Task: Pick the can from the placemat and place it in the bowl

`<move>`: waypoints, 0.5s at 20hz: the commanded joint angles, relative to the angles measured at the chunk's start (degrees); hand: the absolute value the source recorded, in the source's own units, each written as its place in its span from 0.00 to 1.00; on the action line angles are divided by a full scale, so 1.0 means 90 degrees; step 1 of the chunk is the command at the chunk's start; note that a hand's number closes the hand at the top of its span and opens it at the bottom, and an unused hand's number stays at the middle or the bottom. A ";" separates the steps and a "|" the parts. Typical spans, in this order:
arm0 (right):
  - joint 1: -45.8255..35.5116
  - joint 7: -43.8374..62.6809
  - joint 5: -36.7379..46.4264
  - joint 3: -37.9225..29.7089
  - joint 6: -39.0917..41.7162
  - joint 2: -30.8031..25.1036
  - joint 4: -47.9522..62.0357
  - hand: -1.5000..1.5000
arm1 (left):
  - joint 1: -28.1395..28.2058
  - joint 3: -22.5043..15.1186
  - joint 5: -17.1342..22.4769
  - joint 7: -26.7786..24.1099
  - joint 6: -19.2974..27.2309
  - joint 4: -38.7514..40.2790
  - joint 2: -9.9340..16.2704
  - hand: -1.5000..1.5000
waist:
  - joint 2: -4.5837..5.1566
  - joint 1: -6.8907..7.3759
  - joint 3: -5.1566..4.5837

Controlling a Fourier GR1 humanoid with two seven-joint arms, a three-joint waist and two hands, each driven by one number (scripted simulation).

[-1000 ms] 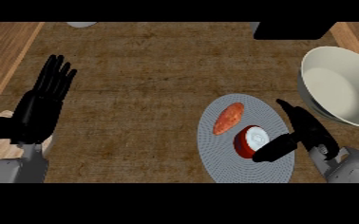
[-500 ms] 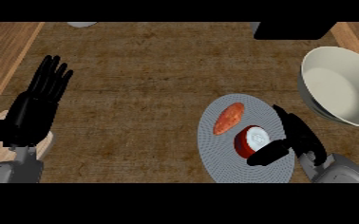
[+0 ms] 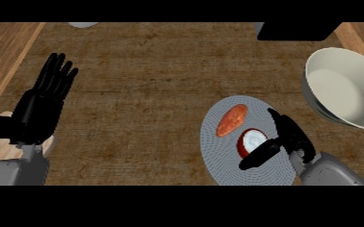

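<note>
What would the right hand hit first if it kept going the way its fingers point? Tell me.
Judging by the head view, the right hand points up the picture along the placemat. It would cross the mat's far edge onto bare counter, passing left of the bowl; depth is unclear.

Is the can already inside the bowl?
No. The can stands on the grey placemat beside the right hand, while the bowl at the counter's right edge holds nothing.
</note>
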 commanded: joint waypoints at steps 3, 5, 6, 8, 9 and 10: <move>-0.0227 0.0967 0.0248 0.0200 0.0291 0.0445 0.0537 1.00 | -0.0030 0.0010 -0.0126 0.0002 0.0010 0.0047 -0.0069 0.50 | 0.0035 0.0028 0.0025; -0.0412 0.0725 0.0387 0.0309 0.0672 0.0268 0.0502 1.00 | 0.0175 0.0067 -0.0041 -0.0073 -0.0108 -0.0026 -0.0091 0.50 | 0.0031 0.0050 0.0024; -0.0366 0.0476 0.0141 0.0200 0.0989 0.0128 0.0596 1.00 | -0.0070 0.0160 -0.0002 -0.0010 -0.0132 0.0081 -0.0014 0.50 | 0.0038 0.0028 0.0026; -0.0365 0.0337 0.0287 0.0271 0.0982 0.0156 0.0725 1.00 | 0.0316 0.0136 0.0098 0.0269 -0.0130 -0.0519 0.0026 0.50 | 0.0022 0.0072 0.0029; -0.0424 0.0641 0.0396 0.0378 0.0947 0.0197 0.0424 1.00 | 0.0071 0.0363 0.0035 -0.0266 -0.0396 0.0370 0.0092 0.50 | 0.0034 0.0000 0.0022; -0.0436 0.0288 0.0545 0.0389 0.0879 0.0382 0.0927 1.00 | -0.0044 0.0181 -0.0065 -0.0028 -0.0142 0.0107 -0.0063 0.50 | 0.0038 0.0024 0.0028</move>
